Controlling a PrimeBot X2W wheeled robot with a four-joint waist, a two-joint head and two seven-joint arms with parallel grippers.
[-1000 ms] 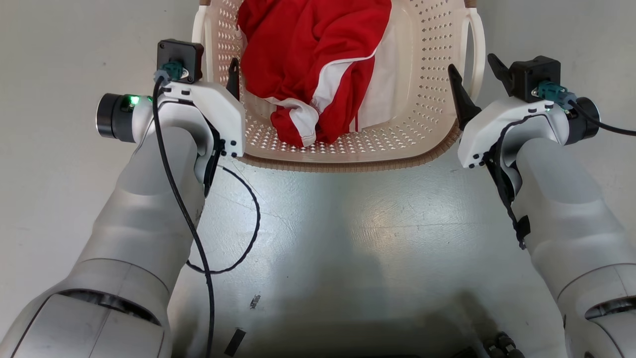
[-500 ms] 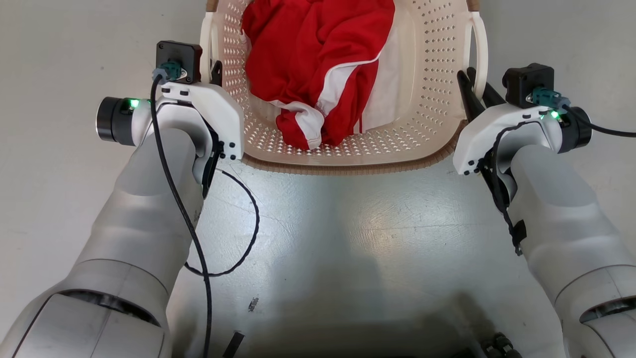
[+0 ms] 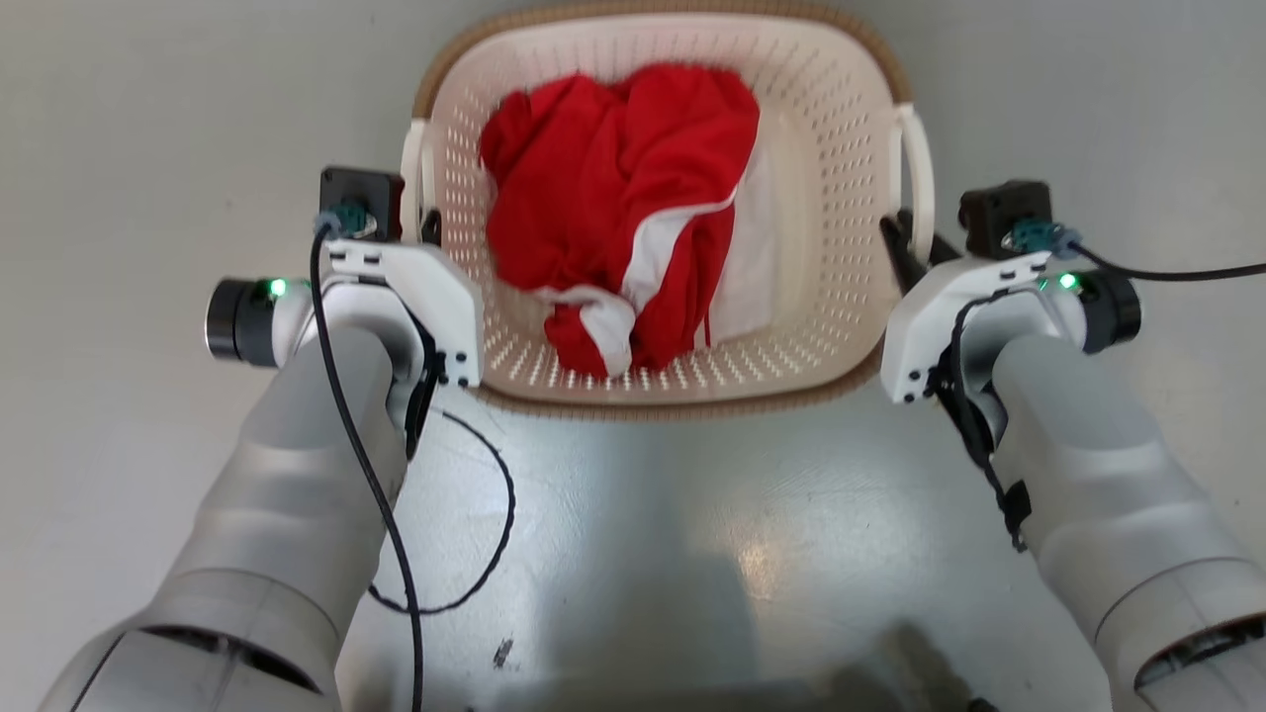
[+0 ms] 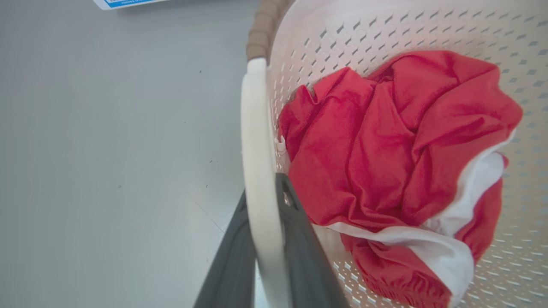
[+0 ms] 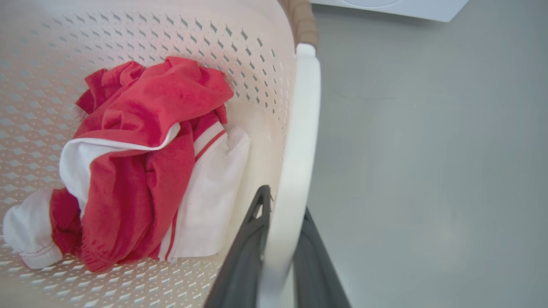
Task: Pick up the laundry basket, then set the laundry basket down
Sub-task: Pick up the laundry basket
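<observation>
Left tool (image 4: 263, 200) and right tool (image 5: 285, 201) clamp laundry basket (image 3: 841, 148) handles (image 3: 916, 178), floor (image 3: 148, 148) beside

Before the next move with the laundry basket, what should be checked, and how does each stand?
1. Left gripper shut on left white loop handle of cream-white perforated plastic laundry basket: ok.
2. Right gripper shut on right white loop handle: ok.
3. Red and white garment wholly inside basket: ok.
4. Loose black cable apart from basket: ok.
5. Basket clear of grey floor: cannot tell.
</observation>
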